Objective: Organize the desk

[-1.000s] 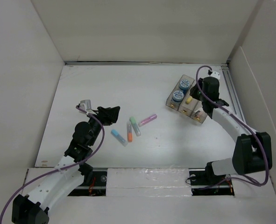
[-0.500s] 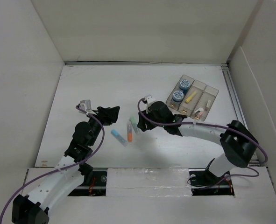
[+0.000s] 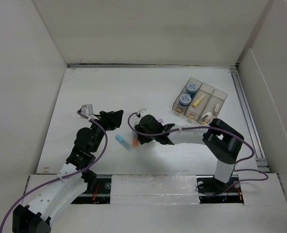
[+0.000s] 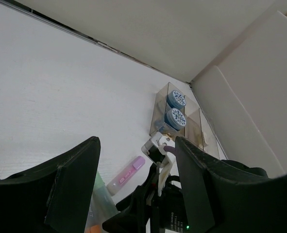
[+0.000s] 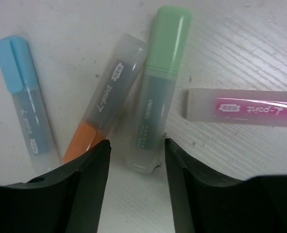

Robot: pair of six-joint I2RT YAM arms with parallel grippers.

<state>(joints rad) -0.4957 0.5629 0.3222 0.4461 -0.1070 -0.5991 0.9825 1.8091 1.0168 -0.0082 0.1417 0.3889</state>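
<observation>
4 highlighters [image 5: 155, 97] are left unsorted on the desk [image 3: 109, 87]; the far-right tray [image 3: 219, 98] is part-filled. Left gripper [image 4: 136, 145] and right gripper [image 5: 137, 145] are spread, empty.

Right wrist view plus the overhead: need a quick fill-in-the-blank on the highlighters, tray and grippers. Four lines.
1. The right gripper hangs with open jaws, the end of the ____ highlighter lined up between its fingers.
2. The blue highlighter lies right beside the ____ one.
3. The clear tray has ____ compartments.
4. The left gripper stands open and holds ____.

Missing words: green; orange; three; nothing.
</observation>
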